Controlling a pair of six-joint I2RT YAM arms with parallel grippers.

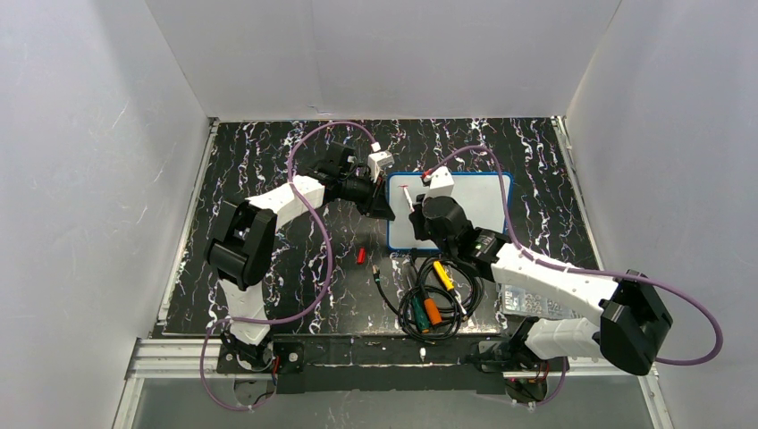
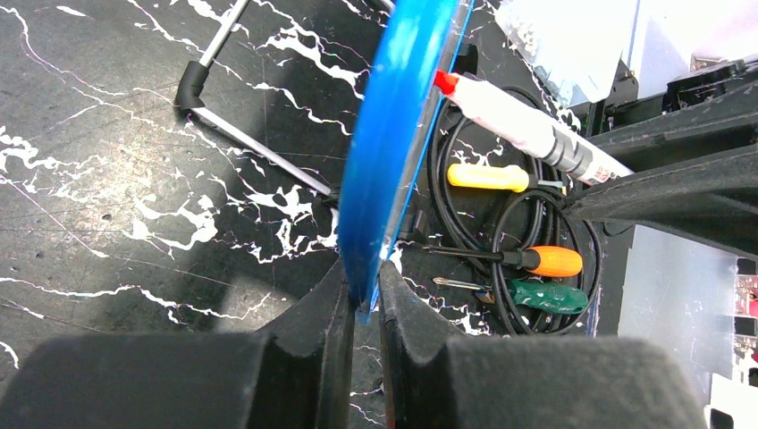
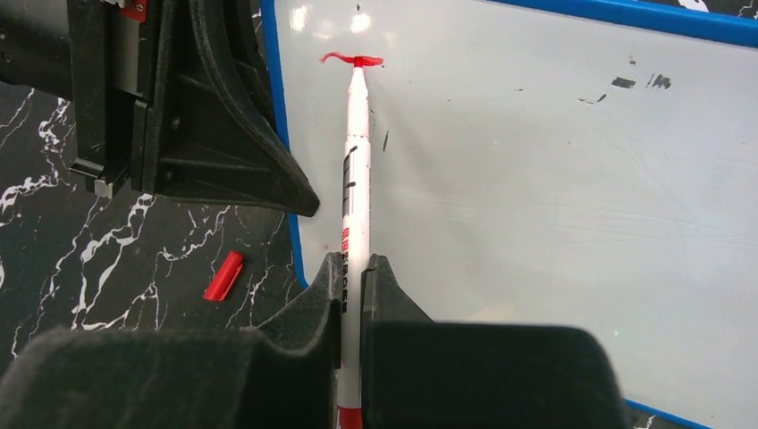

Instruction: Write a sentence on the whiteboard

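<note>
The whiteboard (image 1: 474, 201) is held up over the black marbled table, white with a blue rim. My left gripper (image 1: 386, 207) is shut on its left edge; in the left wrist view the blue rim (image 2: 393, 134) sits between the closed fingers (image 2: 362, 295). My right gripper (image 3: 354, 268) is shut on a white marker (image 3: 356, 179) with a red tip, tip touching the board near its top left corner. Of the sentence only one short red stroke (image 3: 344, 59) shows at the tip. The marker also shows in the left wrist view (image 2: 527, 130).
A red marker cap (image 1: 361, 256) lies on the table left of the board. Near the front edge are a coiled black cable (image 1: 429, 295) and yellow (image 1: 442, 273), orange (image 1: 433, 310) and green (image 1: 417, 313) screwdrivers. A clear screw box (image 1: 527, 302) sits under the right arm.
</note>
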